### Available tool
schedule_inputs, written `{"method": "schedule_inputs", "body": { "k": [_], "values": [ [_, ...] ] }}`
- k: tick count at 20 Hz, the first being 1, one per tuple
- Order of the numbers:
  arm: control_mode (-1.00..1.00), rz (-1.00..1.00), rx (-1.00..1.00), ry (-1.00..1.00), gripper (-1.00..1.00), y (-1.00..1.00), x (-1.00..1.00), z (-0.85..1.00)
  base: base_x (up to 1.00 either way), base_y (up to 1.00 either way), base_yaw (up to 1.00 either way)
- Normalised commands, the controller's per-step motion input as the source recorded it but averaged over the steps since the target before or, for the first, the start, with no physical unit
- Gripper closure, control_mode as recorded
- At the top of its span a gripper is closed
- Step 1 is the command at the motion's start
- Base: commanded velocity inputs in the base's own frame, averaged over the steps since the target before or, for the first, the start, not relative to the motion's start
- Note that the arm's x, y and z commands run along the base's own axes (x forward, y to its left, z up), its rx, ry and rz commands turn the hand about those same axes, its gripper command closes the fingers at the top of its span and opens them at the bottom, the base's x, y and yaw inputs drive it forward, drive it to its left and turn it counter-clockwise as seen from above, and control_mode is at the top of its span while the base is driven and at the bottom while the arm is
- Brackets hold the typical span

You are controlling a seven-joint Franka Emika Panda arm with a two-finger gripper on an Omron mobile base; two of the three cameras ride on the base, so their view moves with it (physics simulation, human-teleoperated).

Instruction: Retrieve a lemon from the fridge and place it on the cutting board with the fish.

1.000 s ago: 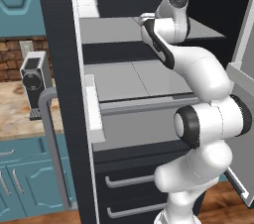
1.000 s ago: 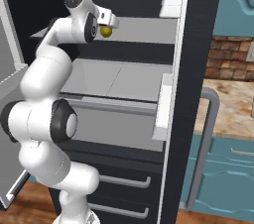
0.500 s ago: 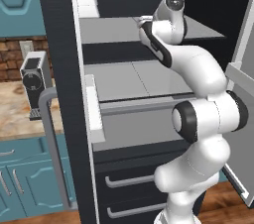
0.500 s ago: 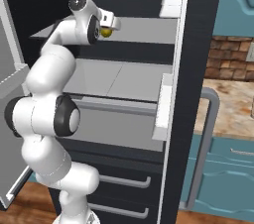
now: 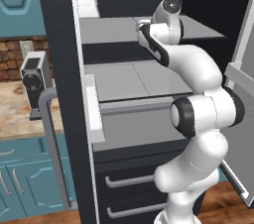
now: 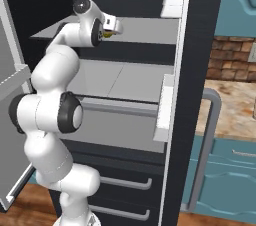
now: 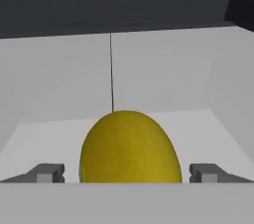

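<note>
— Left base view?
— Fridge [image 5: 59, 94] open, doors swung wide. Arm reaching up onto the upper grey shelf [image 5: 114, 28], hand hidden behind the wrist. A coffee machine [image 5: 33, 82] standing on the marbled counter [image 5: 15, 114] to the left, teal cabinets [image 5: 25, 181] below.

— Right base view?
— Gripper [image 6: 111, 28] over the same upper shelf, a bit of yellow lemon [image 6: 106, 33] peeking out just beneath the hand. Two lower drawers [image 6: 125, 190] shut.

— Hand view?
— Lemon close up, resting on the grey shelf floor, sitting between the two fingertips [image 7: 47, 172]. Jaws spread wide, one tip off to each side of the fruit, gaps visible on both sides, no contact seen.
</note>
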Motion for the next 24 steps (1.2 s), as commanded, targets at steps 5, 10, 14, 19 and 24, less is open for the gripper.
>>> {"method": "schedule_inputs", "body": {
  "k": [5,10,14,19,24],
  "values": [
    [-1.00,0.01,0.00,0.00,-1.00,-0.02,0.34,-0.03,0.00,0.00,0.00],
    [-1.00,0.01,0.00,0.00,-1.00,0.00,0.08,-0.02,0.00,0.00,0.00],
    [-1.00,0.00,0.00,0.00,1.00,0.00,0.00,0.00,0.00,0.00,0.00],
    [-1.00,0.00,0.00,0.00,1.00,0.00,0.00,0.00,0.00,0.00,0.00],
    [-1.00,0.00,0.00,-0.03,1.00,0.00,-0.19,0.00,0.00,0.00,0.00]
  ]
}}
